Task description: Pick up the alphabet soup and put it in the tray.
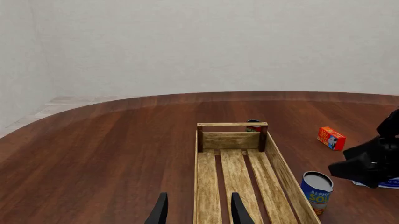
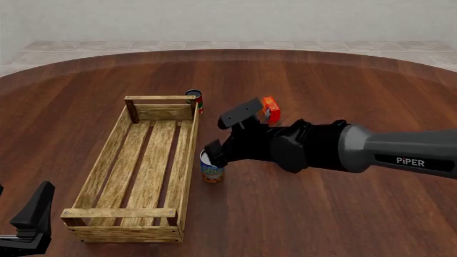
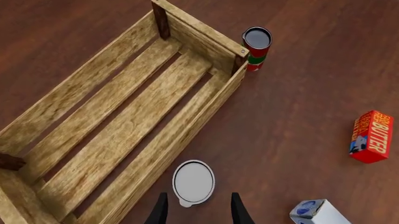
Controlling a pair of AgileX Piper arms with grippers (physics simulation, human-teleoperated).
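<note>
The alphabet soup (image 2: 212, 171) stands upright on the table, just off the right wall of the wooden tray (image 2: 187, 160). My right gripper (image 2: 213, 151) hovers directly over the can. In the right wrist view its open fingers (image 3: 197, 212) straddle the near edge of the pale lid (image 3: 193, 181) and hold nothing. My left gripper (image 2: 25, 219) waits open near the table's front left. In the left wrist view its fingers (image 1: 198, 213) point along the tray (image 1: 283, 172), with the soup can (image 1: 317, 190) beside it.
A red-labelled dark-topped can (image 2: 195, 98) stands at the tray's far right corner. A red butter box (image 3: 371, 136) lies further right, and a blue-and-white carton (image 3: 317, 213) sits near the right gripper. The right arm (image 1: 373, 158) shows in the left wrist view.
</note>
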